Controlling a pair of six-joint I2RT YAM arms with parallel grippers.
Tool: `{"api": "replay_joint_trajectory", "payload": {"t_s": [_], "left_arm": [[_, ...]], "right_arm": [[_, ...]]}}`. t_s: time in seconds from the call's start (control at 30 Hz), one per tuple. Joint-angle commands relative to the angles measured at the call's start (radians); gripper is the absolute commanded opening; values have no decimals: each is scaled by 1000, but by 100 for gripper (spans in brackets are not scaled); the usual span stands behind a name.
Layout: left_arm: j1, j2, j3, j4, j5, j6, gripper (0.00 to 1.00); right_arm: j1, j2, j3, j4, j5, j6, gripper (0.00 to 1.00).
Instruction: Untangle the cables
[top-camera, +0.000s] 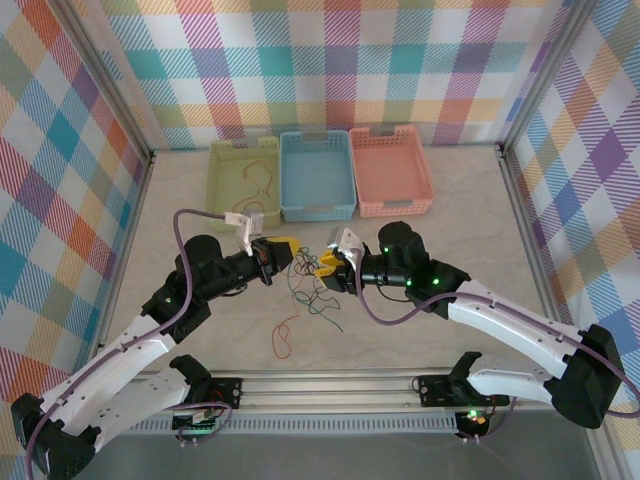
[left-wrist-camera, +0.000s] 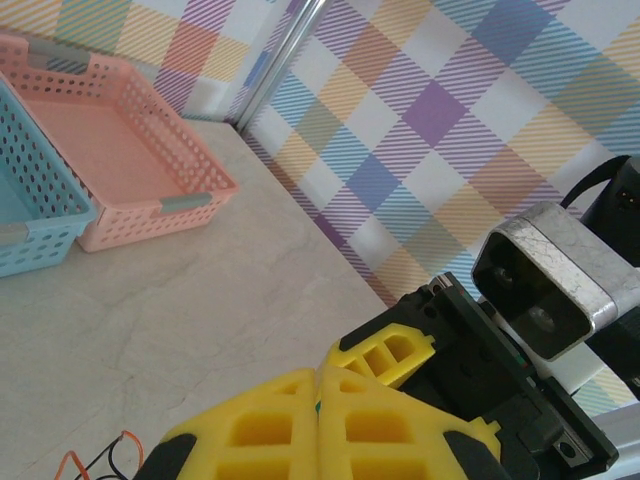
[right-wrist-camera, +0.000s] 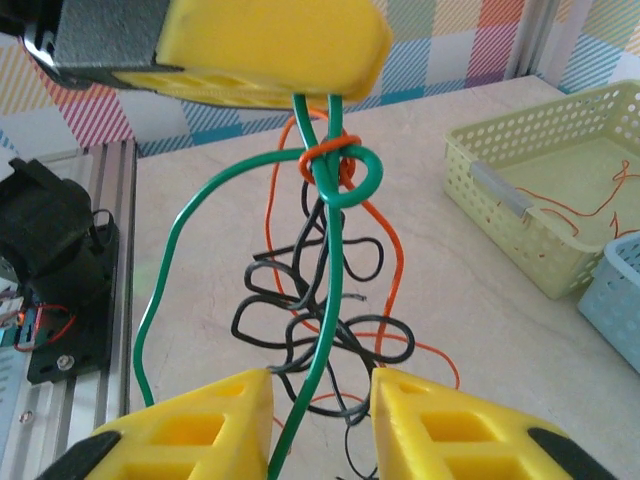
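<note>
**Right gripper (right-wrist-camera: 320, 385) open around one green wire (right-wrist-camera: 325, 250)**

We see the cables (right-wrist-camera: 320, 310) hanging as one small bundle between our two grippers, over the table (top-camera: 450, 240) and in front of the baskets. The green wire goes straight up and makes a loop. An orange-red wire (right-wrist-camera: 385, 250) is wound as a tight ring around this loop, and a black wire (right-wrist-camera: 300, 320) curls in many bends lower down.

We judge them very light, soft and a little springy, with a smooth coating that can slip from the pads. They should not break easily, but a hard pull will probably make the knot (right-wrist-camera: 335, 160) tighter. So the good place to take hold is, in our opinion, on a single strand just beside the knot, not on the black curls.

Our left gripper (right-wrist-camera: 300, 70) is pressed shut on the upper end of the green wire and carries the bundle. The orange-red one seems to enter there too. The jaws of the right gripper stand narrowly apart. The green wire passes between them without being pinched, as far as we can tell.

Further out, one orange-red loop (top-camera: 284, 338) lies apart on the table, nearer to the arm bases. Behind, the yellow-green basket (top-camera: 215, 180) holds thin orange-red wires. It stands beside the blue basket (top-camera: 318, 210) and the pink basket (top-camera: 397, 207).
</note>
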Motion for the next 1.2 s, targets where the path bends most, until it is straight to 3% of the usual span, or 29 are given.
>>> {"api": "replay_joint_trajectory", "payload": {"t_s": [0.0, 0.1, 0.27, 0.43, 0.47, 0.53, 0.63, 0.7, 0.8, 0.9, 1.03, 1.17], "left_arm": [[-7, -16, 17, 0, -5, 17, 0], [-7, -17, 14, 3, -6, 15, 0], [-7, -28, 19, -25, -27, 22, 0], [-7, -40, 28, -56, -55, 17, 0], [-7, -40, 33, -76, -67, 13, 14], [-7, -44, 51, -130, -80, 12, 60], [-7, -93, 87, -259, -120, 36, 80], [-7, -155, 99, -360, -158, 49, 87], [-5, -250, 95, -450, -161, 43, 87], [-7, -311, 57, -459, -64, 18, 83], [-7, -309, -43, -318, 126, -49, 77], [-12, -211, -85, -173, 161, -81, 71]], "right_arm": [[-5, 13, 38, -52, -31, -41, 37], [-6, 41, 56, -75, -69, -58, 31], [-6, 29, 51, -48, -43, -70, 2], [-8, -16, 15, 15, -11, -66, 0], [-10, -25, 8, 34, -6, -56, 0], [-16, -36, -8, 73, 14, -30, 0], [-28, -44, -18, 105, 53, -5, 0], [-40, -51, -23, 116, 65, 13, 0], [-64, -60, -31, 139, 76, 59, 0], [-87, -59, -35, 152, 65, 120, 0], [-90, -53, -33, 149, 51, 132, 0], [-92, -50, -37, 158, 30, 146, 0]]}}
